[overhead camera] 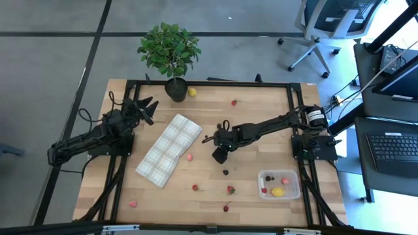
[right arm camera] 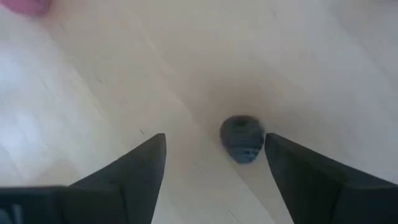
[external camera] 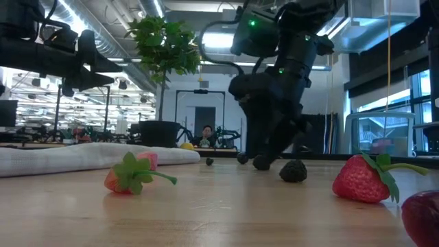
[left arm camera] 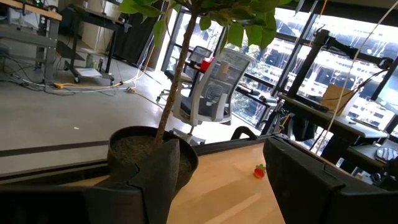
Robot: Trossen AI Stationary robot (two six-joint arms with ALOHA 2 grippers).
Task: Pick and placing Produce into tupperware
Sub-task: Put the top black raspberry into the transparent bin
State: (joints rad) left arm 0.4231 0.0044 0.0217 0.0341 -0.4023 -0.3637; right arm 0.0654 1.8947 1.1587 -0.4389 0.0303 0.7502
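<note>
Berry [right arm camera: 242, 139] lying loose between spread right gripper [right arm camera: 214, 163] fingers in the wrist view, merely nearby from above. Left gripper [left arm camera: 217, 180] parted, empty. Wooden table [overhead camera: 261, 117]; office behind.

No legible text, label, brand, number or sign in any view. Screens and windows in the room behind the worktop carry nothing that can be read.
</note>
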